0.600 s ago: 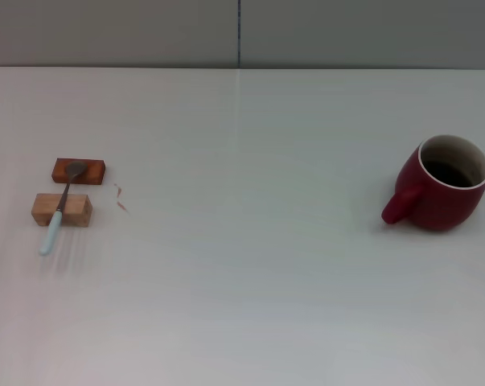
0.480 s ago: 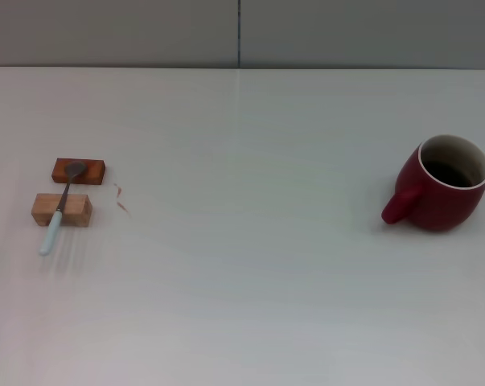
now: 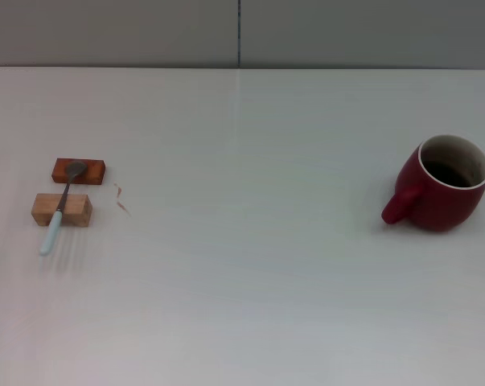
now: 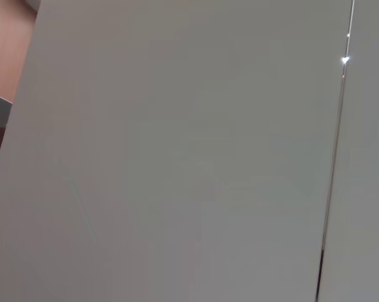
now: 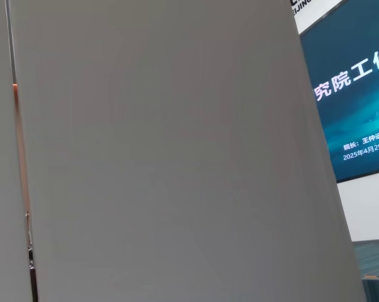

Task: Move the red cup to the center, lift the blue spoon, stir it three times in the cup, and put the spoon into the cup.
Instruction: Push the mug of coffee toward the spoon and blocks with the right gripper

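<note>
The red cup [image 3: 439, 186] stands upright at the table's right side in the head view, its handle turned toward the table's middle and its cream inner wall showing. Far to the left lies the blue spoon [image 3: 59, 211], its grey bowl resting on a reddish wooden block [image 3: 79, 170] and its neck crossing a pale wooden block [image 3: 61, 209], the light-blue handle pointing toward the front edge. Neither gripper shows in the head view. Both wrist views face grey wall panels and show none of the task's things.
A small reddish scrap [image 3: 121, 198] lies on the white table [image 3: 242, 265] just right of the blocks. A grey wall [image 3: 242, 32] bounds the table's far edge. The right wrist view catches a blue screen [image 5: 356, 94] beside a panel.
</note>
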`<action>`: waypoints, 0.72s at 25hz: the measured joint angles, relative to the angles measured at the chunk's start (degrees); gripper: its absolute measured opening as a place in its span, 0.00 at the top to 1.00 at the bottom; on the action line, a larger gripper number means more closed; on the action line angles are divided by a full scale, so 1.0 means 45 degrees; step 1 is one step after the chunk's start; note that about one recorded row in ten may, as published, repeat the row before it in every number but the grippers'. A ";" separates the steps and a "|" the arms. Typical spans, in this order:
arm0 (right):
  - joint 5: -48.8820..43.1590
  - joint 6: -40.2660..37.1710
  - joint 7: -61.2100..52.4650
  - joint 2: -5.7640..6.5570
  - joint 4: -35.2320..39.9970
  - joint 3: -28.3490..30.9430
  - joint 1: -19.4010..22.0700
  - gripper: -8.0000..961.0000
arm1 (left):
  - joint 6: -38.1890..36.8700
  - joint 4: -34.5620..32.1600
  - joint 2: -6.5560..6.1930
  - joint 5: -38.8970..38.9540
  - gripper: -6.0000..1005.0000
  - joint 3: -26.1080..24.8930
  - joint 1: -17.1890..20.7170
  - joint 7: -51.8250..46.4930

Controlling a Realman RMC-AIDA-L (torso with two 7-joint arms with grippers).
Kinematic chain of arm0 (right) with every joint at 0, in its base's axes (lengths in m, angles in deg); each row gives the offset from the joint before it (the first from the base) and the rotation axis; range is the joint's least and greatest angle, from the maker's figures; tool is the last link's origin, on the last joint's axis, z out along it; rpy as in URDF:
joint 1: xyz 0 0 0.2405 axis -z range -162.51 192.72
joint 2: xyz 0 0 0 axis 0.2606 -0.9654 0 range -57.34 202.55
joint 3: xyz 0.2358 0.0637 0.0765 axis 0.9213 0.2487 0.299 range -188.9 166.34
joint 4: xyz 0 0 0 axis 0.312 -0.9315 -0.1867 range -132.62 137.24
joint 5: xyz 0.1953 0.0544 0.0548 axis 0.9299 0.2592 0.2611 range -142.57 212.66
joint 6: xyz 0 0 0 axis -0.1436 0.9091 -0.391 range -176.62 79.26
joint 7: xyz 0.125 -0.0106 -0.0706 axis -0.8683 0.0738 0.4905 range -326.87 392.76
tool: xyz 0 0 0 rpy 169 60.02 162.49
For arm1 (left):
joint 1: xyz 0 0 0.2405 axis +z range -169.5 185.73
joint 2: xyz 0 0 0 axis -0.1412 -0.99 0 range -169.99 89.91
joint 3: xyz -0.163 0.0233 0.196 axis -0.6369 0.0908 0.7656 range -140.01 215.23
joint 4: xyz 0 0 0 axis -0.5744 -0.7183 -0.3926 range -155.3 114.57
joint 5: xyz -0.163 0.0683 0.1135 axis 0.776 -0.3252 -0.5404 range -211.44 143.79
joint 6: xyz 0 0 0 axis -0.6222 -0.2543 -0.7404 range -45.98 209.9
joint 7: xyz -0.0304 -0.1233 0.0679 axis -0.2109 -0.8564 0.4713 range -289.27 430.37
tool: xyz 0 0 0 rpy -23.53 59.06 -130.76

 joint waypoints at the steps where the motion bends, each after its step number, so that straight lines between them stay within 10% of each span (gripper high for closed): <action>1: 0.0000 0.0000 0.0000 0.0000 0.0000 0.0000 0.0000 0.24 | 0.0000 0.0000 0.0000 0.0000 0.16 0.0000 0.0000 0.0000; 18: 0.0031 0.0045 0.0000 -0.0021 0.0019 0.0003 0.0139 0.24 | -0.0019 0.0011 0.0011 0.0000 0.16 0.0000 0.0002 0.0000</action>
